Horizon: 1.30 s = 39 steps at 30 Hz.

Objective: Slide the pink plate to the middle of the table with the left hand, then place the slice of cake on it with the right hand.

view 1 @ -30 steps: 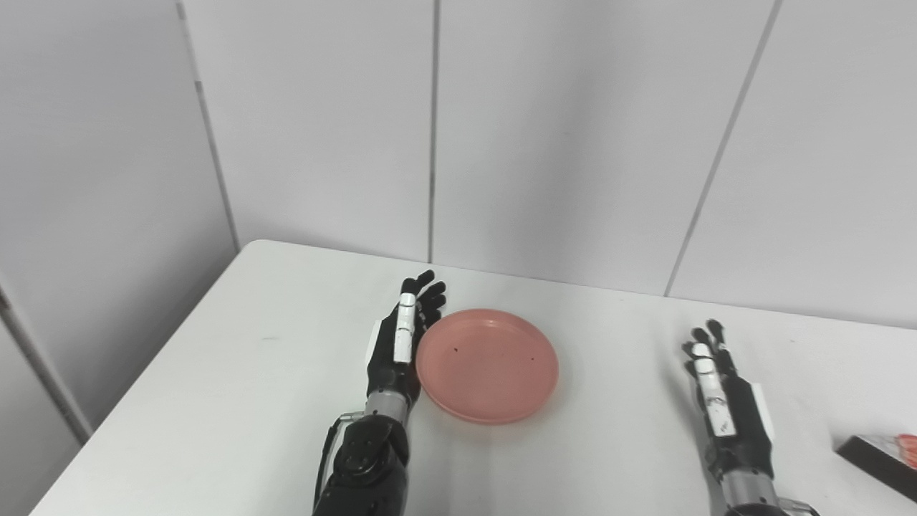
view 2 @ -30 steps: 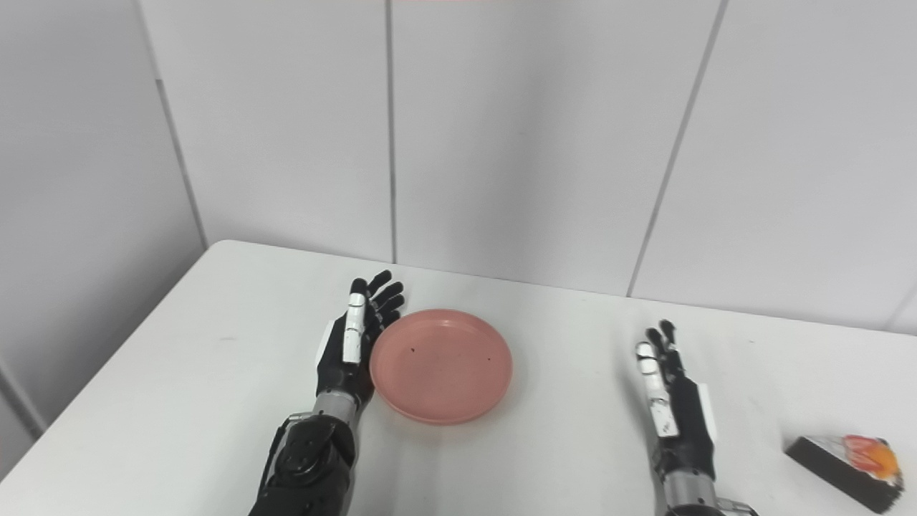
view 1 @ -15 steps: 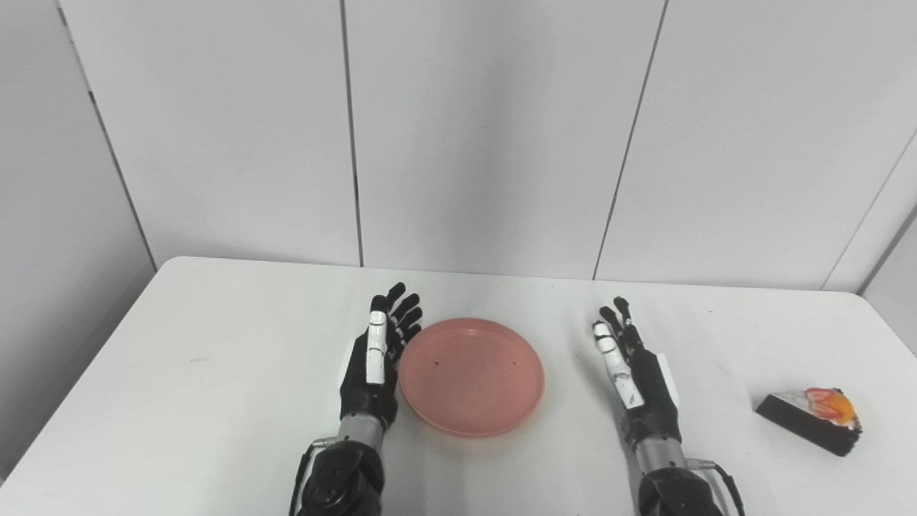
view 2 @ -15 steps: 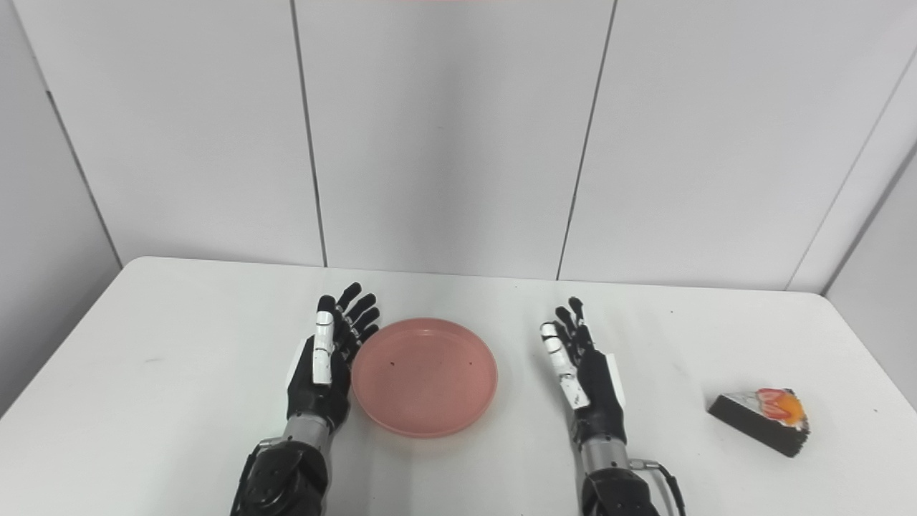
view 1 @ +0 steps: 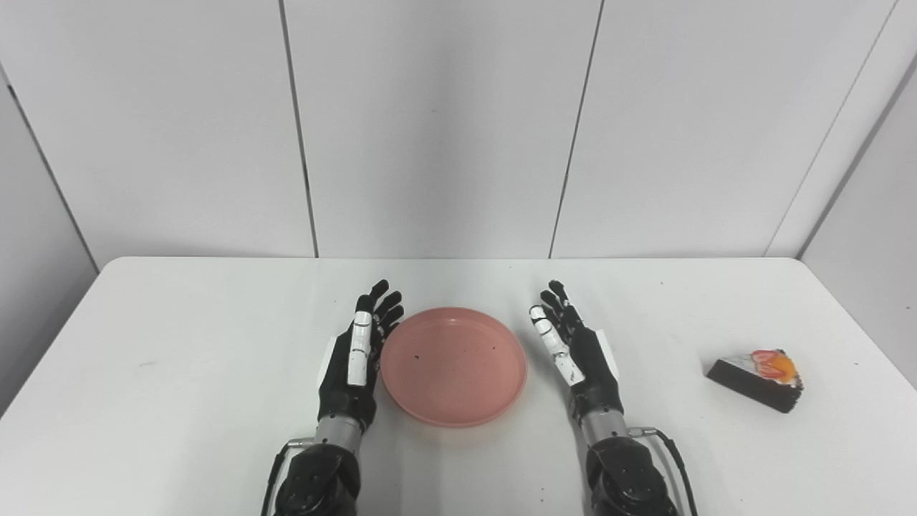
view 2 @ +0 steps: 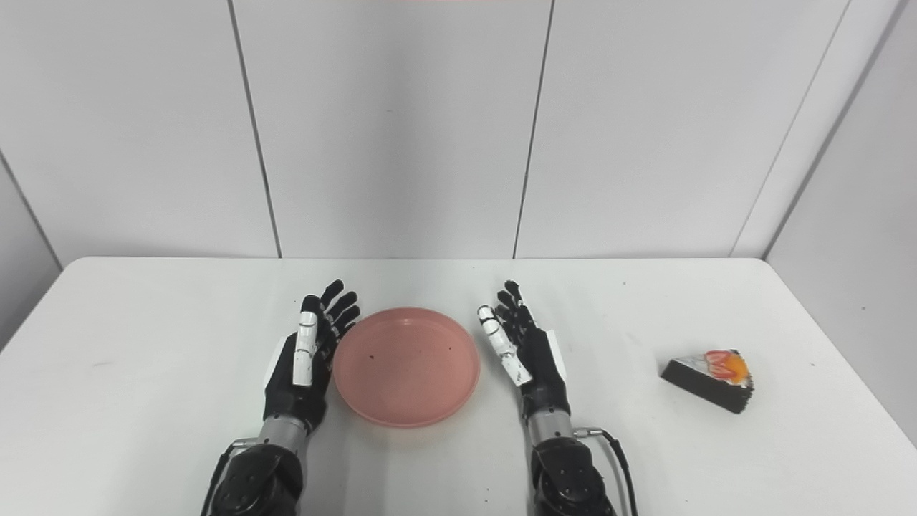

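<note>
Table fills the lower half of the frame, white and mostly bare. Pink plate sits about dead center of it, so I'd say the sliding step is basically done. Left hand is on edge right against the plate's left rim, fingers spread, gripping nothing. Right hand is just beside the plate's right rim, fingers apart too, nothing in it. Slice of cake is way off at the right of the frame, well apart from both hands, dark sponge with red and orange fruit on top. My guess for the next move: right hand swings out right to the cake, closes gently on its sides, then carries it back over the plate.
</note>
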### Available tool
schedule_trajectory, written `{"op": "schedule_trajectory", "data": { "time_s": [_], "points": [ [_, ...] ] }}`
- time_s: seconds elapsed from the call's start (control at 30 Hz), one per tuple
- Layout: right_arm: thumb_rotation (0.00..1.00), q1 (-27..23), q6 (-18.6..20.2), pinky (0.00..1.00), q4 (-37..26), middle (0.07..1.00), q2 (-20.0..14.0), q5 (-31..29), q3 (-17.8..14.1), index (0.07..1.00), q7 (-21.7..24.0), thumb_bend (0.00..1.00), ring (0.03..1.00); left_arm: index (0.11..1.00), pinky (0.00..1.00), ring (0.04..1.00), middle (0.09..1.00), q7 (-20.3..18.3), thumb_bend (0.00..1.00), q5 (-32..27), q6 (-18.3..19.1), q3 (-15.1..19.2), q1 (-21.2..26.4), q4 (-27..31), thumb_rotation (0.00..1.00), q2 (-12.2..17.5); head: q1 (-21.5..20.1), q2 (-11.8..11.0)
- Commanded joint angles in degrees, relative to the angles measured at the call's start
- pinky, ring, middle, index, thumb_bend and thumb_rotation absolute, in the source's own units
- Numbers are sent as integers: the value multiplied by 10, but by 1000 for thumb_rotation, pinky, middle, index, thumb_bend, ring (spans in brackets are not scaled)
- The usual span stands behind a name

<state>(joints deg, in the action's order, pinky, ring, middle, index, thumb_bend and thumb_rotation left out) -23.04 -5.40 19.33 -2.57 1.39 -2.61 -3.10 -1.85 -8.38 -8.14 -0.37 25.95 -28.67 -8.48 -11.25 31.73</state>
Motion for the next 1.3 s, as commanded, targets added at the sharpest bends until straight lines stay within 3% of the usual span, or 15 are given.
{"op": "schedule_trajectory", "data": {
  "time_s": [0.0,0.13,0.27,0.37,0.5,0.6,0.7,0.83,1.07,1.13,1.27],
  "points": [
    [769,-23,-24,959,-23,926,-6,2,-3,954,-3,637,926,897,924,922,915,-7,678,5,-5,-4,-23,-27,1000,-6,-4,1],
    [768,-25,-25,879,-54,923,-33,41,9,951,-4,584,908,906,928,925,919,-9,673,4,-13,-5,-19,-38,998,-8,-21,-2],
    [845,-31,25,825,-111,906,-81,119,33,941,6,579,886,905,925,922,916,-10,671,4,-29,-5,-14,-56,996,-8,-33,-8],
    [856,-38,66,826,-156,890,-116,136,35,922,29,583,879,900,921,918,911,-7,666,3,-36,-4,-11,-67,988,-10,-35,-13],
    [746,-38,58,784,-180,844,-164,178,31,869,22,610,843,906,931,923,920,-12,679,0,-50,-2,-6,-84,990,-13,-33,-16],
    [695,-37,93,732,-205,846,-201,197,26,865,45,649,830,909,935,922,920,-10,695,4,-58,-4,-5,-94,988,-14,-30,-20],
    [629,-36,122,745,-225,852,-242,207,23,866,79,674,833,910,945,923,920,-2,708,5,-57,-3,-3,-98,982,-18,-31,-21],
    [466,-34,157,711,-250,843,-287,233,22,849,108,697,814,904,952,915,910,0,697,4,-55,-1,-5,-94,991,-21,-34,-23],
    [383,-23,238,758,-289,838,-367,267,14,836,179,748,837,910,956,922,918,-5,701,5,-52,-2,-7,-91,994,-15,-47,-22],
    [425,-20,271,762,-302,848,-388,285,16,829,201,776,848,909,957,924,919,-6,703,3,-47,-1,-8,-88,989,-15,-50,-22],
    [412,-17,317,794,-324,862,-405,309,4,832,244,825,872,913,969,934,925,-8,695,4,-44,-2,-9,-84,996,-13,-55,-20]
  ]
}}
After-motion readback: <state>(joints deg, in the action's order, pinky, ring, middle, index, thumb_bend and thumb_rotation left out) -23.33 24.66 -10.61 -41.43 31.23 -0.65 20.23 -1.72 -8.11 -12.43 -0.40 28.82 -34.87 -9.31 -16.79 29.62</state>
